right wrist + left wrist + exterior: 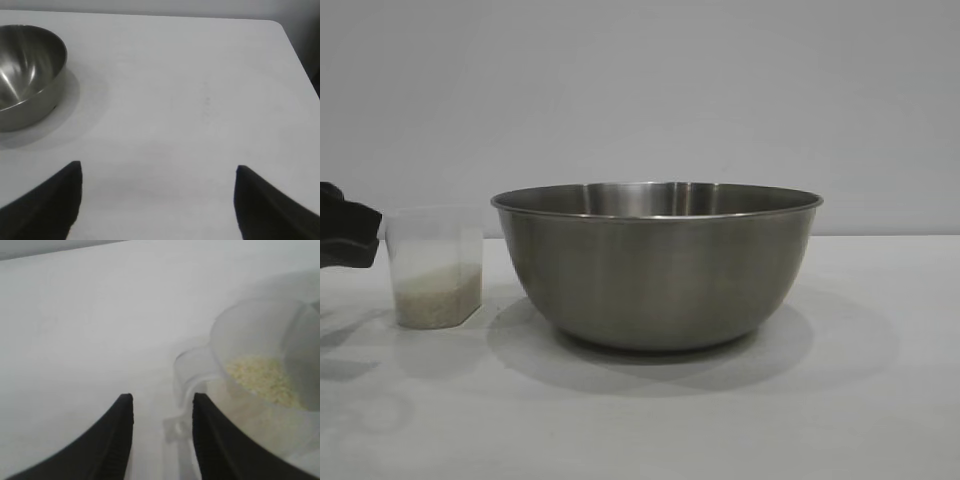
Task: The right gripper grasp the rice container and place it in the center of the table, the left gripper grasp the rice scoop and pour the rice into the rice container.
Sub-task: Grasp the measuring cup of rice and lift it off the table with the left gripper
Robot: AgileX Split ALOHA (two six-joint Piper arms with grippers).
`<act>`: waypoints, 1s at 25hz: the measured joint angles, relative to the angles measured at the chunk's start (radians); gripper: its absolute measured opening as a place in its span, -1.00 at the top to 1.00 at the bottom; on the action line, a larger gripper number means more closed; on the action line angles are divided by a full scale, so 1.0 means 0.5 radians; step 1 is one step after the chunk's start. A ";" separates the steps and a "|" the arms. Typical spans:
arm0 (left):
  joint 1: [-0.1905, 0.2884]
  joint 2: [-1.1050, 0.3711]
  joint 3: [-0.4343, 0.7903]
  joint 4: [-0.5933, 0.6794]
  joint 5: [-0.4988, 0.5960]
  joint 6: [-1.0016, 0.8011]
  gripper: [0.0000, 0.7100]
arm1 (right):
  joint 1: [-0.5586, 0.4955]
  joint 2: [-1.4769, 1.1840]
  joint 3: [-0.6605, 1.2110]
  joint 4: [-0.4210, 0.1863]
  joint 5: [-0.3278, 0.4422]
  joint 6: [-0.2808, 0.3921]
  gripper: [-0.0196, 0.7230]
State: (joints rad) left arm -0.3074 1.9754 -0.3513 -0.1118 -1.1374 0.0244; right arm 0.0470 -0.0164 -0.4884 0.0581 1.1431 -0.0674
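The rice container [660,270], a large steel bowl, stands in the middle of the white table [880,400]; it looks empty in the right wrist view [25,75]. Left of it stands the rice scoop [433,265], a clear plastic cup with rice [435,297] in its bottom. My left gripper [368,235] is at the cup's left side. In the left wrist view the left gripper [163,397] is open, and the scoop's loop handle [186,365] lies between the jaws, close to one finger, unclamped. My right gripper [157,167] is open wide over bare table, well away from the bowl.
The table's far edge and rounded corner [280,27] show in the right wrist view. A plain grey wall [640,90] stands behind the table.
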 joint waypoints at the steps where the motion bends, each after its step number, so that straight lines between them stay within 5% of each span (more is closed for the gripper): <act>1: 0.000 0.005 -0.010 0.000 0.000 0.001 0.28 | 0.000 0.000 0.000 0.000 0.000 0.000 -0.64; 14: 0.000 0.150 -0.229 -0.003 0.000 0.009 0.28 | 0.000 0.000 0.000 0.000 0.000 0.000 -0.64; 20: 0.000 0.159 -0.277 0.000 0.000 0.068 1.00 | 0.000 0.000 0.000 0.000 0.000 0.000 -0.64; 25: 0.000 0.161 -0.323 -0.003 0.000 0.254 1.00 | 0.000 0.000 0.000 0.000 0.000 0.000 -0.64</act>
State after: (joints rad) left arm -0.3074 2.0558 -0.5127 -0.1135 -1.1374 0.1511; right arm 0.0470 -0.0164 -0.4884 0.0581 1.1431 -0.0674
